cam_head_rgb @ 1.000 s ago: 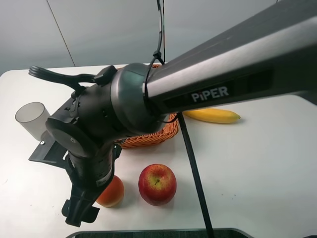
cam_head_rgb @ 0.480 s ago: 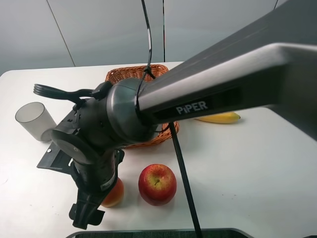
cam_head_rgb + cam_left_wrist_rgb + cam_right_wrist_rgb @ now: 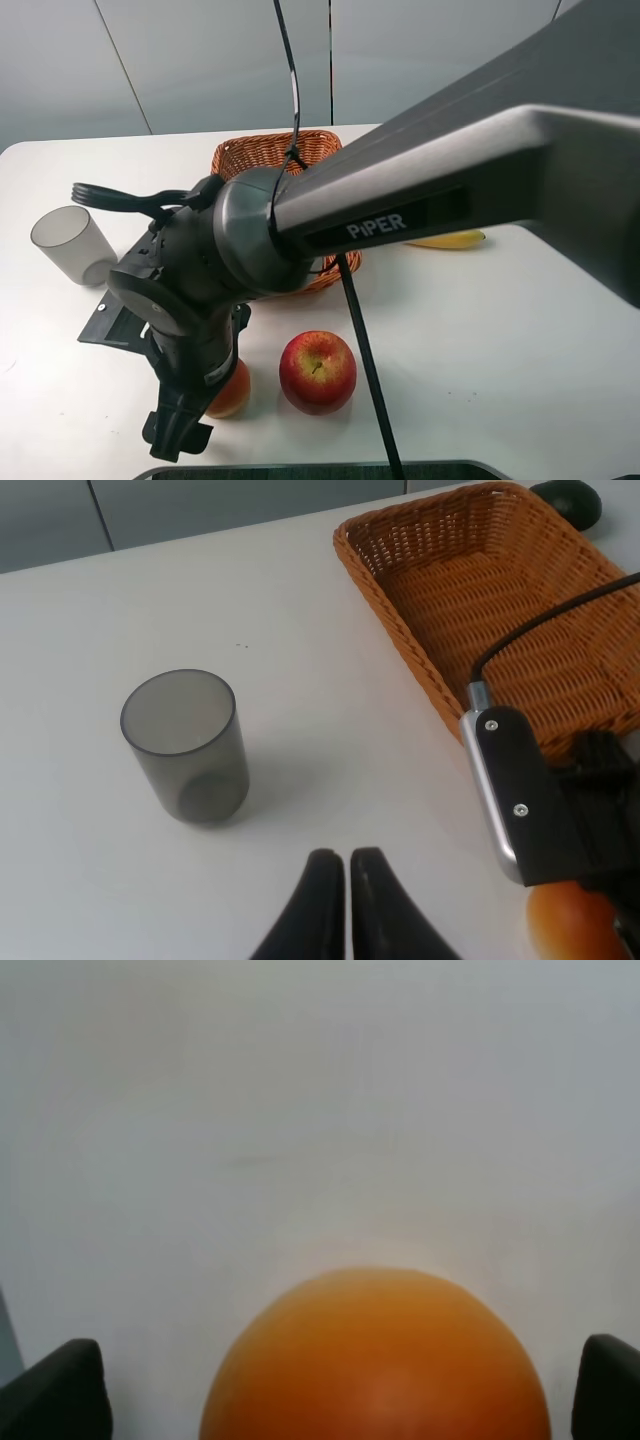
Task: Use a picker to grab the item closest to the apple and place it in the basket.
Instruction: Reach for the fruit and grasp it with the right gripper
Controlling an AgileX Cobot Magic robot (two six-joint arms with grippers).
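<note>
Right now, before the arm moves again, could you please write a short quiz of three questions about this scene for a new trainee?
1. True or false: the right gripper is shut on the orange fruit.
2. Which thing lies nearest the apple? A. banana B. orange fruit C. cup
3. Fill in the missing word: the left gripper is ____ and holds nothing.

Key
1. False. It is open, with one fingertip on each side of the fruit and a gap to both.
2. B.
3. shut.
</note>
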